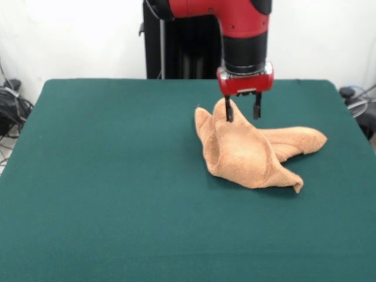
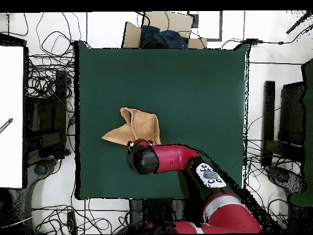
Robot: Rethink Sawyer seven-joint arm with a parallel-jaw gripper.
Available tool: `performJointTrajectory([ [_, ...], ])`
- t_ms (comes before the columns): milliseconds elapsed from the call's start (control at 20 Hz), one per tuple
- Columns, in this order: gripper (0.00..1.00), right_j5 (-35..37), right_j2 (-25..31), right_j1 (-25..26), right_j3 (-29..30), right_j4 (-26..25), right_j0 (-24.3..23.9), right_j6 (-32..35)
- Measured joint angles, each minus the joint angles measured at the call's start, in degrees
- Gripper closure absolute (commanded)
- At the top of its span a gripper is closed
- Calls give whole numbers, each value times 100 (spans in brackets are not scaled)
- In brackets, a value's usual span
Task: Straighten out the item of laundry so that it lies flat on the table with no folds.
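Hanging down from above, a red and black robot arm (image 1: 244, 35) holds its gripper (image 1: 242, 110) at the top of a crumpled orange-tan towel (image 1: 252, 150). Two dark fingers (image 1: 229, 110) stand wide apart; one touches a raised peak of cloth, but they do not pinch it. The towel lies bunched in folds on the green table (image 1: 106, 176), right of centre in the front view. From overhead, the arm covers part of the towel (image 2: 137, 127).
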Motion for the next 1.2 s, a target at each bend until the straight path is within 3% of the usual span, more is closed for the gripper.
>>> performJointTrajectory([
  [600,0,-77,-121,-4,1,0,206,0],
  [1200,0,-390,-120,504,-77,1,209,0],
])
